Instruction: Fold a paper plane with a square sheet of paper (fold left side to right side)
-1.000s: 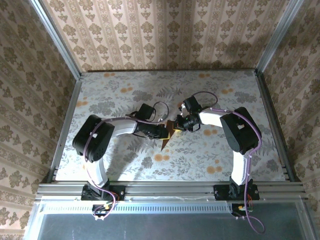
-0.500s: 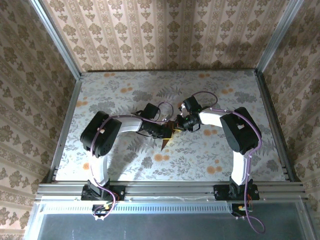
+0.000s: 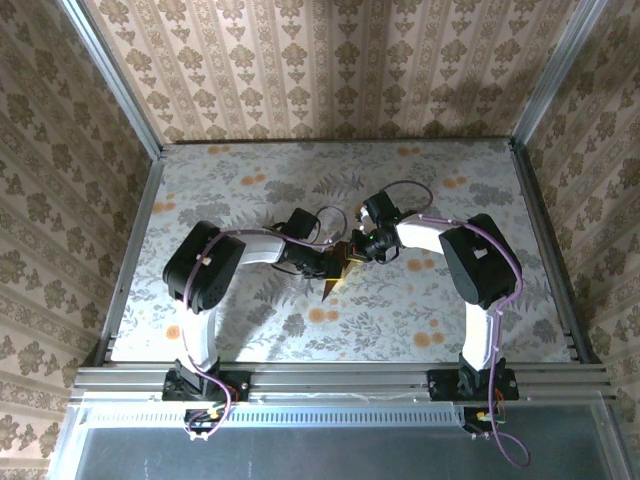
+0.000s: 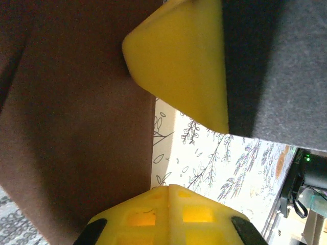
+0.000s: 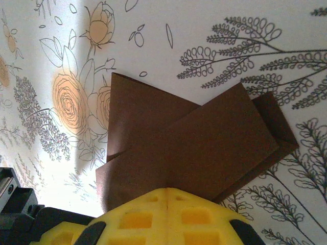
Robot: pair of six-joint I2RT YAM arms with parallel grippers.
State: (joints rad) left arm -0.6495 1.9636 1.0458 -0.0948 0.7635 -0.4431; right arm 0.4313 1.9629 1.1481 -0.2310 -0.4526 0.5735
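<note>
Near the middle of the white table (image 3: pixel 420 310), printed with grey ferns and orange flowers, the two arms met tip to tip over the dark reddish-brown sheet of paper (image 3: pixel 331 283). In the top view the paper lay just right of the frame's centre. One narrow point reached toward the lower edge of the frame, and its upper part was hidden under the two tools. The left tool (image 3: pixel 324 263) came in from the left of the frame and the right tool (image 3: pixel 357 250) from the right, and they nearly touched.

In the left wrist view the left tool's yellow foam pads (image 4: pixel 179 66) were shut together, with a strip of bare table showing between them and the right tool's yellow pad above. The brown paper covered the left half of that frame, and its straight edge ran down between the two tools. The upper pad's tip touched the paper.

In the right wrist view the paper (image 5: pixel 204 148) lay flat on the table, folded into overlapping angled flaps. Both yellow pads (image 5: pixel 168 214) of the right tool overlapped its lower edge at the bottom of the frame. That tool was closed.
</note>
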